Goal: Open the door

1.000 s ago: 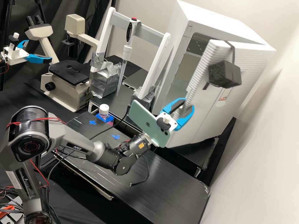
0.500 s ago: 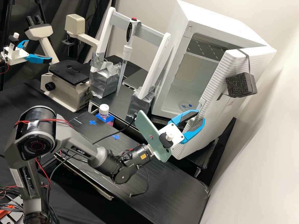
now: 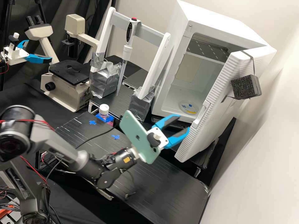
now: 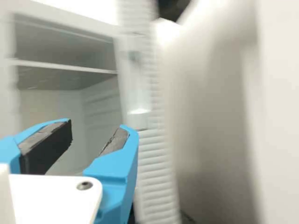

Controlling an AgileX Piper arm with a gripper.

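One white door (image 3: pixel 204 133), ribbed, seen open at right of frame; one claw (image 3: pixel 183 122), empty and spread wide, placed near it at centre, by which the door could be knocked shut if swept too close.

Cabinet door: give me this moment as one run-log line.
door: standing open | gripper: fingers apart, holding nothing, near the door's edge | dish: inside cabinet on its floor
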